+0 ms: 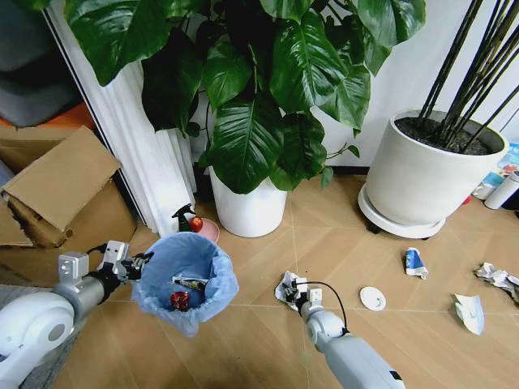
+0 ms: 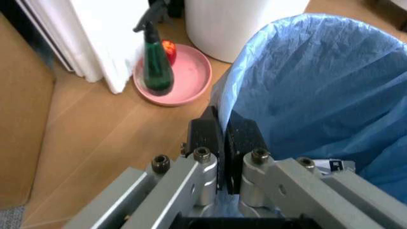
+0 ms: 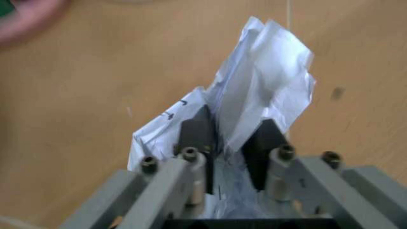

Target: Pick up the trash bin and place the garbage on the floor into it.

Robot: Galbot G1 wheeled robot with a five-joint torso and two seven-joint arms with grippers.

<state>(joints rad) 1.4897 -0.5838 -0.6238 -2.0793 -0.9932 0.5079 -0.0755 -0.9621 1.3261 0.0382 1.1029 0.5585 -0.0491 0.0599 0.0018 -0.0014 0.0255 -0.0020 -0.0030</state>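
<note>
your left gripper (image 2: 221, 143) pinches the trash bin (image 1: 185, 281) rim; your right gripper (image 3: 229, 143) clamps crumpled paper (image 3: 254, 90) over the floor (image 1: 259, 340).

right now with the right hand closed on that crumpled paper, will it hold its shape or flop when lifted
The crumpled paper probably weighs very little; it is thin, creased sheet. It stands up between the right hand's fingers, so it likely keeps some stiffness, though loose flaps may droop. The squeeze will probably crush it further rather than let it slip.

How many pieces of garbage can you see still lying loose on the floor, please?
4: a white disc, a blue-white wrapper, crumpled paper and a white scrap. More may be hidden.
</note>
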